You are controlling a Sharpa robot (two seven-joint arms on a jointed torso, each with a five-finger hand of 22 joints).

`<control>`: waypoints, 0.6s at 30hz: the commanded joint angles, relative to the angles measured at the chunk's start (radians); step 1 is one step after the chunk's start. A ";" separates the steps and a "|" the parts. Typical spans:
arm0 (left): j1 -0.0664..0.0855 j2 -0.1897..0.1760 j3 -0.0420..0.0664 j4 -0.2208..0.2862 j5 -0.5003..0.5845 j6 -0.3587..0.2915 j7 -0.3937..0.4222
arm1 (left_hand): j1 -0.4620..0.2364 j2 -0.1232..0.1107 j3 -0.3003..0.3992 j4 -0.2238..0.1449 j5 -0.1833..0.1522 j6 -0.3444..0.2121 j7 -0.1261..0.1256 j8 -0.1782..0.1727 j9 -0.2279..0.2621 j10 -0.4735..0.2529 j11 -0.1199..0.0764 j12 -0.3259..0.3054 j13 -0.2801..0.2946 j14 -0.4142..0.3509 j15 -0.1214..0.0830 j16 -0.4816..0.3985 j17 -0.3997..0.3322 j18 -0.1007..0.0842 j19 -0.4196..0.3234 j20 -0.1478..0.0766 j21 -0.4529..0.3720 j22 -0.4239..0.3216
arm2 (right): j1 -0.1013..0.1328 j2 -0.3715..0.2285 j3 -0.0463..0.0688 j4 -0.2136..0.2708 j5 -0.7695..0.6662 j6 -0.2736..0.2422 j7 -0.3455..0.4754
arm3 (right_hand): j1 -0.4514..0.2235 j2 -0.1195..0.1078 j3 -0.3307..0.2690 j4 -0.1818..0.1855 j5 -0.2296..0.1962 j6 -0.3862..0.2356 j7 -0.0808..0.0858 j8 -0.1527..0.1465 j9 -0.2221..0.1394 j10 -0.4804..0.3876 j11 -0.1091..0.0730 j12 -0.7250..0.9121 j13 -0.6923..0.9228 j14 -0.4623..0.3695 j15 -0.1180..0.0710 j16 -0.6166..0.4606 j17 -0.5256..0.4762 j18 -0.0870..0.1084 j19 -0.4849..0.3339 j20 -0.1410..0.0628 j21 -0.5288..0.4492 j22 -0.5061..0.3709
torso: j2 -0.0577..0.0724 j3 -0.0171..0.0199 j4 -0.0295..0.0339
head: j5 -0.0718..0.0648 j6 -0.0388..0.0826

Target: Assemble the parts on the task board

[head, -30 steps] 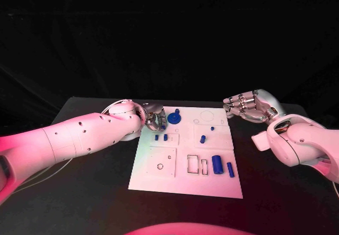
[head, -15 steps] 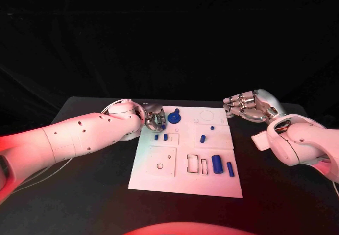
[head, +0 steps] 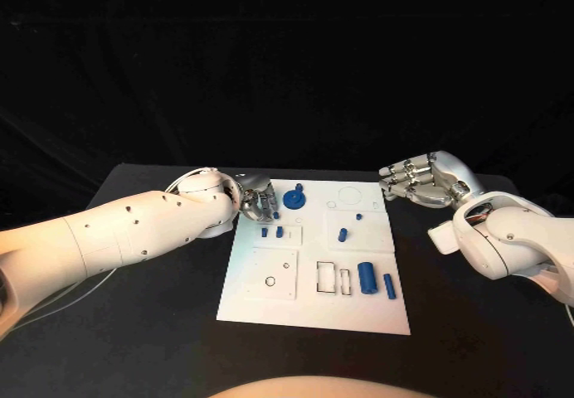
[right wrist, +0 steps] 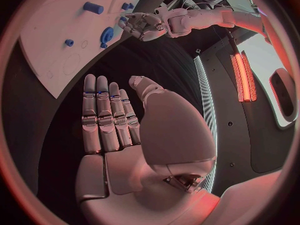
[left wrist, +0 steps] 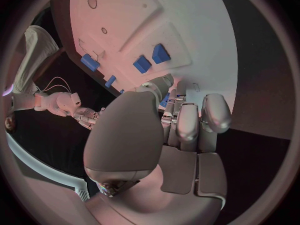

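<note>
The white task board [head: 313, 307] lies mid-table. A blue disc part [head: 294, 199] sits near its far left corner, with a tiny blue piece [head: 276, 215] just in front of it. My left hand [head: 255, 201] hovers at the board's far left edge, close beside both, fingers curled and holding nothing. Two small blue blocks [head: 271, 233] lie by it, and the left wrist view shows them too [left wrist: 151, 58]. A blue cylinder [head: 367, 278] and a blue bar [head: 390, 285] lie at the near right. My right hand [head: 419, 184] floats off the board's far right corner, flat and empty.
Two more small blue parts [head: 343, 235] [head: 359, 218] sit on the board's right middle plate. Black-outlined slots [head: 325, 278] and a circle outline [head: 351, 196] mark the board. Black table [head: 156, 332] surrounds it. Thin cables [head: 72, 286] trail beside my left arm.
My left hand has barely moved. The right hand has stayed still.
</note>
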 commanded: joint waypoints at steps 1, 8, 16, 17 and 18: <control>0.000 -0.008 0.001 0.008 0.005 -0.032 0.004 | -0.001 -0.007 0.000 -0.004 0.000 -0.009 0.001 -0.005 -0.004 -0.006 0.003 -0.005 0.000 -0.004 0.002 -0.008 -0.007 -0.012 -0.006 0.003 -0.008 -0.004 | -0.001 0.002 0.000 -0.016 -0.150 0.073 -0.052 | 0.012 0.000 -0.001 -0.016 -0.031 -0.003 -0.004 -0.001 0.000 -0.009 -0.003 -0.005 0.001 0.027 -0.006 0.012 0.004 0.005 0.018 -0.006 0.016 0.006 | -0.001 -0.0003 -0.0006 | 0.000 0.002; 0.004 -0.053 0.005 0.029 0.090 -0.122 0.037 | 0.007 -0.002 0.010 -0.007 0.000 0.047 -0.003 0.023 -0.001 0.008 0.003 -0.007 0.006 -0.017 0.003 -0.024 -0.045 -0.006 -0.022 0.004 -0.025 -0.027 | 0.002 0.017 0.001 -0.050 -0.425 0.150 -0.142 | 0.046 0.009 -0.013 -0.076 -0.039 0.042 -0.038 0.015 0.006 0.054 -0.040 0.026 0.011 0.231 -0.075 0.113 0.075 0.002 0.153 -0.073 0.166 0.106 | -0.001 0.0015 -0.0009 | -0.005 0.007; 0.022 -0.154 0.011 0.097 0.574 -0.262 0.170 | 0.003 0.007 0.025 -0.009 0.001 0.102 -0.005 0.053 0.001 0.031 -0.006 0.023 0.032 -0.086 -0.005 -0.117 -0.200 0.027 -0.130 -0.006 -0.143 -0.178 | 0.010 0.070 0.001 -0.082 -0.766 0.262 -0.272 | 0.022 0.018 0.020 -0.107 -0.031 0.081 -0.060 0.013 0.010 0.096 -0.068 0.034 0.028 0.274 -0.107 0.383 0.275 -0.029 0.233 -0.111 0.534 0.422 | 0.000 0.0012 -0.0024 | -0.049 0.019; 0.023 -0.165 0.011 0.109 0.675 -0.273 0.193 | 0.002 0.007 0.027 -0.009 0.000 0.102 -0.004 0.054 -0.001 0.025 -0.004 0.024 0.034 -0.115 -0.003 -0.154 -0.256 0.038 -0.168 -0.005 -0.184 -0.228 | 0.010 0.079 0.001 -0.087 -0.803 0.270 -0.286 | 0.013 0.015 0.027 -0.105 -0.035 0.082 -0.057 0.012 0.010 0.095 -0.068 0.033 0.030 0.271 -0.108 0.415 0.299 -0.040 0.250 -0.111 0.612 0.488 | 0.001 0.0008 -0.0010 | -0.055 0.020; 0.024 -0.175 0.011 0.120 0.775 -0.281 0.211 | -0.001 0.005 0.028 -0.010 0.000 0.102 -0.004 0.054 -0.002 0.022 -0.003 0.026 0.037 -0.143 -0.002 -0.190 -0.311 0.047 -0.202 -0.003 -0.224 -0.274 | 0.011 0.089 0.001 -0.092 -0.837 0.278 -0.299 | 0.006 0.012 0.036 -0.105 -0.039 0.082 -0.058 0.009 0.011 0.090 -0.067 0.030 0.032 0.268 -0.108 0.444 0.322 -0.049 0.264 -0.111 0.682 0.547 | 0.001 -0.0001 0.0001 | -0.061 0.021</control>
